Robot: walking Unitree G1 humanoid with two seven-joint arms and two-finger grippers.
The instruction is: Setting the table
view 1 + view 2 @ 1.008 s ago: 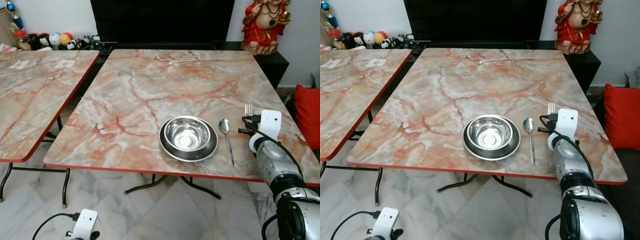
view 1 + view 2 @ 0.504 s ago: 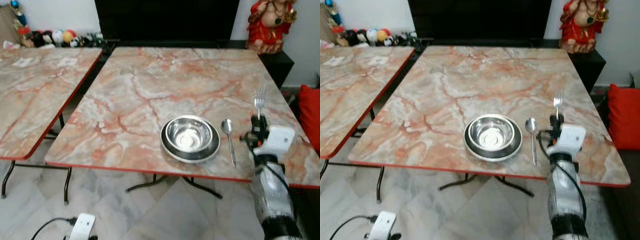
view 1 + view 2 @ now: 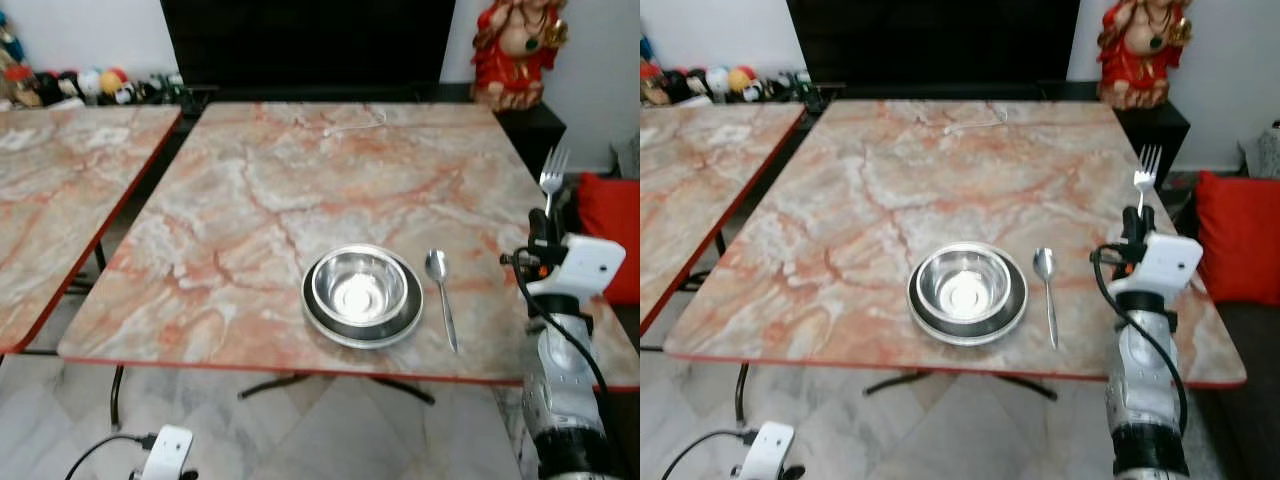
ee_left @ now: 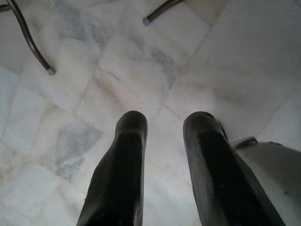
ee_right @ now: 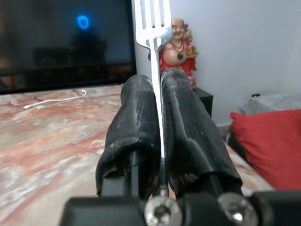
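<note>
A steel bowl [image 3: 360, 290] sits on a steel plate [image 3: 330, 324] near the front edge of the marble table [image 3: 300, 190]. A spoon [image 3: 440, 300] lies just right of the plate, bowl end away from me. My right gripper [image 3: 539, 228] is raised above the table's right edge, shut on a silver fork [image 3: 552, 172] that points up; the fork [image 5: 154, 28] stands pinched between the two black fingers [image 5: 136, 127]. My left gripper [image 4: 162, 122] hangs low over the floor, open, with nothing between its fingers.
A second marble table [image 3: 60, 190] stands to the left. A red cushion [image 3: 605, 235] lies right of the table. A red figurine [image 3: 515, 50] and a dark TV sit at the back. A white cable [image 3: 355, 122] lies at the table's far side.
My right gripper has lifted the fork higher, above the right edge. The camera has shifted, so the whole scene sits differently.
</note>
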